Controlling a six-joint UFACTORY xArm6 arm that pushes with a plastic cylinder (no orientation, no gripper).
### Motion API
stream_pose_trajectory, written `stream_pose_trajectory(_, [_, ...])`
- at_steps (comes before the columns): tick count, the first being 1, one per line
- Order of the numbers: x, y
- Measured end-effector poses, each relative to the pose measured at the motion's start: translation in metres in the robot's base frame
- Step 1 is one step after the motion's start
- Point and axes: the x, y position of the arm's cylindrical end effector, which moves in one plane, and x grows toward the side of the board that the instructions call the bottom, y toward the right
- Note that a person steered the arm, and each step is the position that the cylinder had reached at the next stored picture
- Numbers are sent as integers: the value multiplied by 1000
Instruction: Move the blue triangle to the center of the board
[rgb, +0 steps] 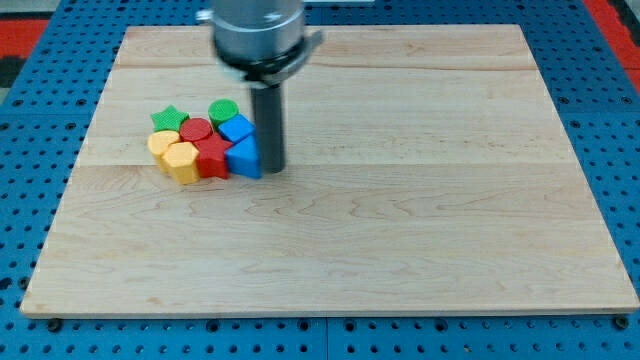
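A blue perforated base (40, 150) is seen around the edges of the frame, and on it a pale wooden worktop (400, 220) is laid, filling most of the view. All the blocks are gathered in one tight cluster in the left half of the worktop, somewhat above mid-height. At the cluster's left edge a yellow block (161, 146) is placed, its shape hard to make out, with a green star (167, 119) just above it. Just to the right and slightly lower a yellow hexagon-like block (183, 161) is found, touching the first yellow one. Next, a red cylinder (197, 130) is set in the middle of the cluster, with a red star-like block (213, 156) directly below it. A green cylinder (223, 110) is seen at the cluster's upper right. Below it a blue cube-like block (237, 128) is seated, and beneath that the blue triangle (244, 157) is found at the cluster's lower right corner, well left of the worktop's centre. Immediately to the right of the blue triangle the dark rod is lowered from a grey housing (258, 35) at the upper edge of the frame, and my tip (272, 168) is rested on the worktop, touching or all but touching the triangle's right side. The tool is a plain rod with nothing that opens or closes, and nothing is held by it.
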Motion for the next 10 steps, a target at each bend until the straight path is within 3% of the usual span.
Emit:
stream_pose_trajectory(2, [65, -65])
stream_pose_trajectory(3, [70, -103])
stream_pose_trajectory(4, [45, -106])
stream_pose_trajectory(5, [20, -95])
stream_pose_trajectory(8, [-3, -10])
stream_pose_trajectory(9, [-30, 35])
stream_pose_trajectory(10, [-30, 66])
